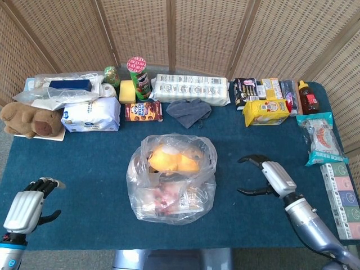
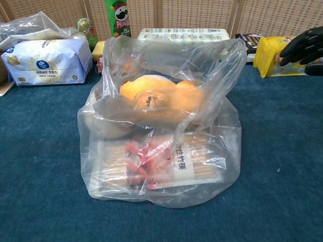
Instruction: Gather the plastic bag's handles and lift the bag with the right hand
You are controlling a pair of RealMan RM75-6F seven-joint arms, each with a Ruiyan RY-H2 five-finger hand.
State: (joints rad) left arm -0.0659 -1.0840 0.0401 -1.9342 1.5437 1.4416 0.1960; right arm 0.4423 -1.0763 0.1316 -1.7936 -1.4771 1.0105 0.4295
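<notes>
A clear plastic bag (image 1: 172, 179) (image 2: 161, 126) stands in the middle of the blue table, holding an orange soft item on top and packaged bamboo chopsticks below. Its handles (image 2: 174, 53) stand loose and apart at the top. My right hand (image 1: 264, 175) (image 2: 304, 46) hovers to the right of the bag, open, fingers spread toward it, a short gap away and touching nothing. At the table's front left corner, far from the bag, my left hand (image 1: 28, 203) is open and empty.
Along the back edge stand a Pringles can (image 1: 138, 77), a white tissue pack (image 1: 90, 115), a brown plush toy (image 1: 31, 121), a grey cloth (image 1: 189, 110), a long white package (image 1: 191, 88) and a yellow box (image 1: 265, 112). Packets (image 1: 323, 140) lie at the right edge.
</notes>
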